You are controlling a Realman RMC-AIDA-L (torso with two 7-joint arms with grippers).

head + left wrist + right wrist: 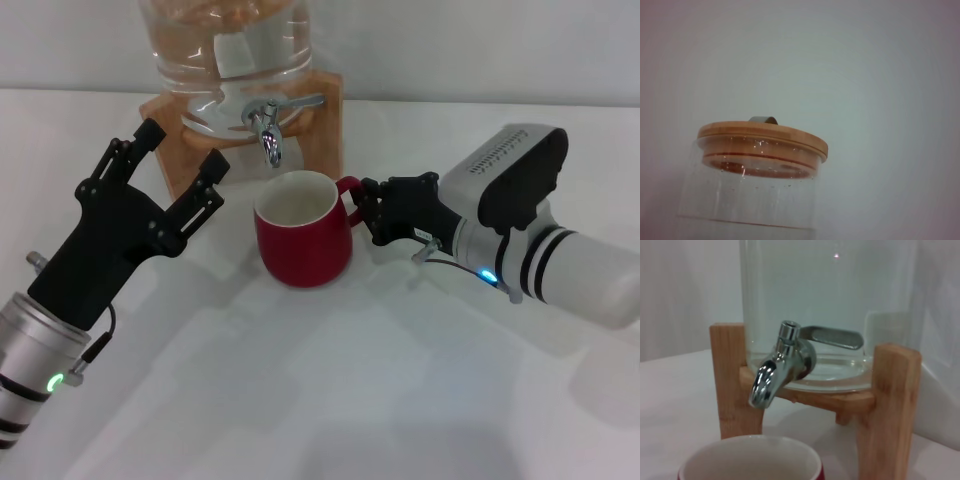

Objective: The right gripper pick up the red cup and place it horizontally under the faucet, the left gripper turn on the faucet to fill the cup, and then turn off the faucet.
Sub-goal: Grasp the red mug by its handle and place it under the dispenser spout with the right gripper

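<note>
- Holding the red cup (301, 236) by its small loop handle, our right gripper (372, 215) has its black fingers closed on that loop, reaching in from the right edge of the worktop.
- We see the cup standing upright on the white worktop (330, 390), mouth up and white inside showing, toward the far edge and roughly mid-width.
- We find the faucet (268, 125) just behind and above the cup's far rim, its spout pointing down and its thin lever lying sideways toward the right.
- From our right wrist view, the faucet (782, 362) hangs above the cup's rim (751, 462); no water is running.
- We see the glass jar (228, 50) resting in its wooden stand (190, 140) at the far edge.
- Our left gripper (172, 172) hovers near the left side of the stand, its two fingers spread wide and holding nothing.
- Our left wrist view shows the jar's wooden lid (762, 137) and the top of its glass body.
</note>
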